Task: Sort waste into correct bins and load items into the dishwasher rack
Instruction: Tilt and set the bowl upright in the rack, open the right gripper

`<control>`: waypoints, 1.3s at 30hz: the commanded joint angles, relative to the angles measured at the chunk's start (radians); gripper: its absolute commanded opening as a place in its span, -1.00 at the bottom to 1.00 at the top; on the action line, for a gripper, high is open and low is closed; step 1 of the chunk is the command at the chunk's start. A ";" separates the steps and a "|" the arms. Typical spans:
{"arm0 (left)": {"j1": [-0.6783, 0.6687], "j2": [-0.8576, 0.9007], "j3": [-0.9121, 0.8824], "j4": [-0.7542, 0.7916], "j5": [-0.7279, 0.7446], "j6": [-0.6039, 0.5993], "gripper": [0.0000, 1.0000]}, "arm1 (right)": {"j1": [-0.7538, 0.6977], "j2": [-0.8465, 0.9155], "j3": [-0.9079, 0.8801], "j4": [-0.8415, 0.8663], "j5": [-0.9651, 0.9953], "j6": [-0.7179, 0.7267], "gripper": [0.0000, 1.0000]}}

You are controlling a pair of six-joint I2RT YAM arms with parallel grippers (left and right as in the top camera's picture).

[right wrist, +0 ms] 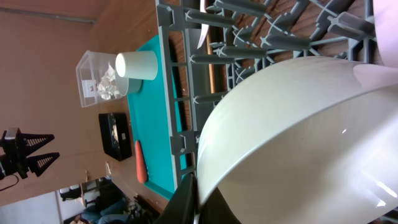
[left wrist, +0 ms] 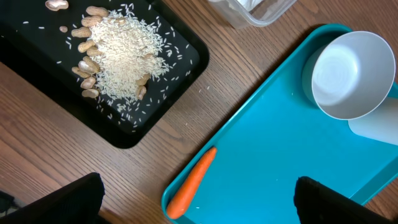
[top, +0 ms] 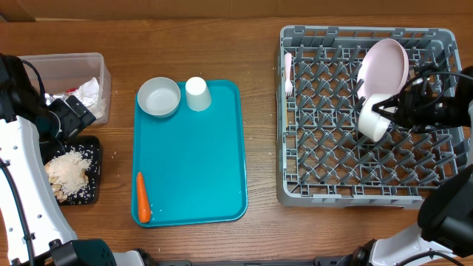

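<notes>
Near the rack's (top: pixel 355 193) middle, right gripper (top: pixel 386 111) pinches the bowl (top: pixel 369 122); I'd seat it between pegs. Left gripper (left wrist: pixel 198 199) wide, empty.

1. Desk (top: pixel 222 44): carries everything listed.
2. Large tray (top: pixel 199 162): mid-desk, between the two bins on the left and the rack on the right.
3. Tub (top: pixel 74 59): far left, napkin (top: pixel 89 92) inside.
4. Shallow tray (top: pixel 94 148): just before the tub, holding nuts and rice (top: pixel 70 171).
5. Bowl (top: pixel 159 97) and cup (top: pixel 197 94): side by side on the large tray's far end, bowl to the left.
6. Carrot (top: pixel 143 198): on the large tray's near left corner, along the edge.
7. Rack (top: pixel 355 198): right of the large tray.
8. Fork (top: pixel 288 74): in the rack's far left corner.
9. Plate (top: pixel 384 68): on edge among the pegs, far right of the rack.
10. Second bowl (top: pixel 372 118): just before the plate, over the pegs.
</notes>
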 commanded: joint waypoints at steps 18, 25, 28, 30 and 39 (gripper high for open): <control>0.003 0.000 -0.001 0.001 -0.011 -0.018 1.00 | -0.093 -0.005 -0.151 0.133 -0.137 0.023 -0.92; 0.003 0.000 -0.001 0.001 -0.011 -0.018 1.00 | -0.162 -0.005 -0.084 0.110 -0.053 0.163 -0.92; 0.003 0.000 -0.001 0.001 -0.011 -0.018 1.00 | -0.164 -0.005 -0.045 0.078 0.074 0.235 -0.92; 0.003 0.000 -0.001 0.001 -0.011 -0.018 1.00 | -0.164 -0.006 -0.024 0.064 0.192 0.316 -0.92; 0.003 0.000 -0.001 0.001 -0.011 -0.018 0.99 | -0.164 -0.092 0.032 0.025 0.624 0.650 -0.92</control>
